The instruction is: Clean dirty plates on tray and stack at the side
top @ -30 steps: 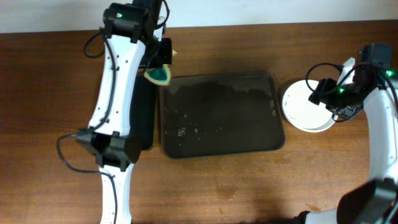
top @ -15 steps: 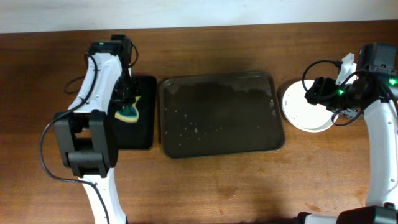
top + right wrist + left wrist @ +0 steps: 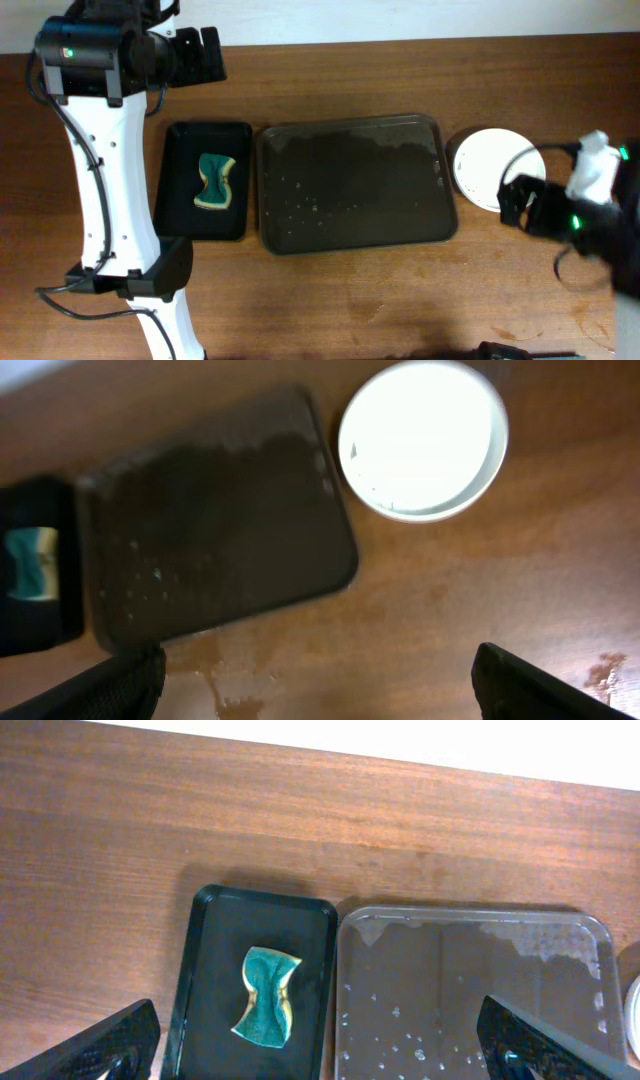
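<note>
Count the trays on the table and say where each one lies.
2. A small black tray, holding a sponge, lies on the left side of the table. A larger grey tray, wet and without plates, lies right beside it at the centre. None appears hidden.

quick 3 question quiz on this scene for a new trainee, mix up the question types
1. True or false: the sponge lies in the small black tray.
2. Where are the plates relative to the big tray? A) on it B) beside it, on the right arm's side C) beside it, on the left arm's side
3. Fill in: the left tool and right tool are both ___ and hold nothing.

Key: 1 true; 2 B; 3 open
</note>
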Robot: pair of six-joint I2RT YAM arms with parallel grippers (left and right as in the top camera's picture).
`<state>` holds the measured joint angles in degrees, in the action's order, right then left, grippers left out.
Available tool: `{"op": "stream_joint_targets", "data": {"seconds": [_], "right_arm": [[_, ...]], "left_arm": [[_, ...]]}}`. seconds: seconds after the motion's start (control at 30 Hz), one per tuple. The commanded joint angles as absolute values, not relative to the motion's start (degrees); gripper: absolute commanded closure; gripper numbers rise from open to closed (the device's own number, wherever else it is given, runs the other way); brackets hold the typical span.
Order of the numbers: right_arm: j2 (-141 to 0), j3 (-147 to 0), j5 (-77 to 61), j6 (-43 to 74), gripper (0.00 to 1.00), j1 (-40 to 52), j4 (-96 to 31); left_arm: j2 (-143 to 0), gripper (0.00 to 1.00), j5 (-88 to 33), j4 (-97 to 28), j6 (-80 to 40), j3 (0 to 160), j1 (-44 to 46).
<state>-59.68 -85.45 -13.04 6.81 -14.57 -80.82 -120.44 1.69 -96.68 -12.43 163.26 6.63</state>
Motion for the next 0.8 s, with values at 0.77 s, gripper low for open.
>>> {"op": "stream_joint_targets", "data": {"seconds": [0.77], "right_arm": [[-0.19, -0.32, -6.57, 6.35, 0.01, -1.08, 5.28]], "left_arm": [[-120.97, 0.01, 1.23, -96.71, -11.90, 163.28, 6.39]]}}
